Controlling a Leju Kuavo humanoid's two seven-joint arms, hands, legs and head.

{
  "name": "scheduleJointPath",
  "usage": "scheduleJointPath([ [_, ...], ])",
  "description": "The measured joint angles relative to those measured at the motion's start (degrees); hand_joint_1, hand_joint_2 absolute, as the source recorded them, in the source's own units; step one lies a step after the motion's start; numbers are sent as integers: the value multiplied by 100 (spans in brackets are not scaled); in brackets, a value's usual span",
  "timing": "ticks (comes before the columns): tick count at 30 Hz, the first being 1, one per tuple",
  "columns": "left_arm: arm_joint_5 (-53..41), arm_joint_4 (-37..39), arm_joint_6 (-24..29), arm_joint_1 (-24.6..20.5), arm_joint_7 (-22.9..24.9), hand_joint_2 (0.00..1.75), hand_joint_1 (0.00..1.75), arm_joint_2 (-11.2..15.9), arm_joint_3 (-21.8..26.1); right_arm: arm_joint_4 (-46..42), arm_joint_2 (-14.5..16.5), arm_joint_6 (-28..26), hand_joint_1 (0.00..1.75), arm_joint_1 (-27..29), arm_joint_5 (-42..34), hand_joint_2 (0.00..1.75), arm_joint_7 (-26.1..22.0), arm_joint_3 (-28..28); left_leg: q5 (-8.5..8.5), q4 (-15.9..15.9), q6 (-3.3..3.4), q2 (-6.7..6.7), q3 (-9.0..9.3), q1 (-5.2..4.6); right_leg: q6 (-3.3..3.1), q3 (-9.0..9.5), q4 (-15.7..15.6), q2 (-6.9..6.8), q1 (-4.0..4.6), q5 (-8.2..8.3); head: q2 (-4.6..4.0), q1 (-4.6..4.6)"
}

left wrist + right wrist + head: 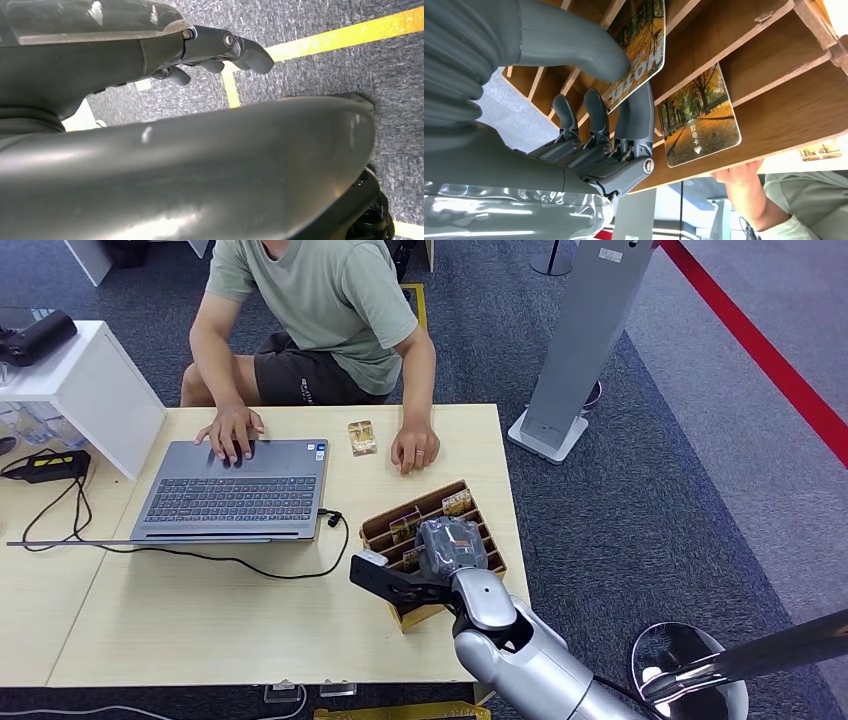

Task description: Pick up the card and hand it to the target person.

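In the head view the right hand (449, 546) sits in the wooden slotted card holder (385, 527) at the table's near right, while the person (330, 300) waits at the far side with one card (362, 437) already lying on the table (200, 610) near their hand. The left wrist view shows the left hand (220, 50) hanging over the carpet, fingers open and holding nothing. In the right wrist view thumb and fingers (636, 117) pinch an autumn-printed card (636, 60) that is not yet out of its slot; lifting and handing over appear to remain.
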Motion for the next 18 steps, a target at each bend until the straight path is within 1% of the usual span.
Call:
scheduleJointPath([
  [5,41,0,6,1,0,0,0,1,-19,-38,-4,-62,127,1,-59,175,1,-3,0,0,0,0,-1,0,0,-1,0,0,0,0,0,-2],
  [9,60,0,5,1,-8,0,0,0,-19,-235,-36,-115,127,-73,-102,175,7,-2,0,0,0,0,-2,0,0,-1,1,2,0,1,0,-3],
  [18,65,0,5,1,-52,0,0,1,-21,-909,-126,-197,127,-762,-245,175,6,29,1,1,0,0,-1,0,0,-1,1,2,0,2,0,-4],
])
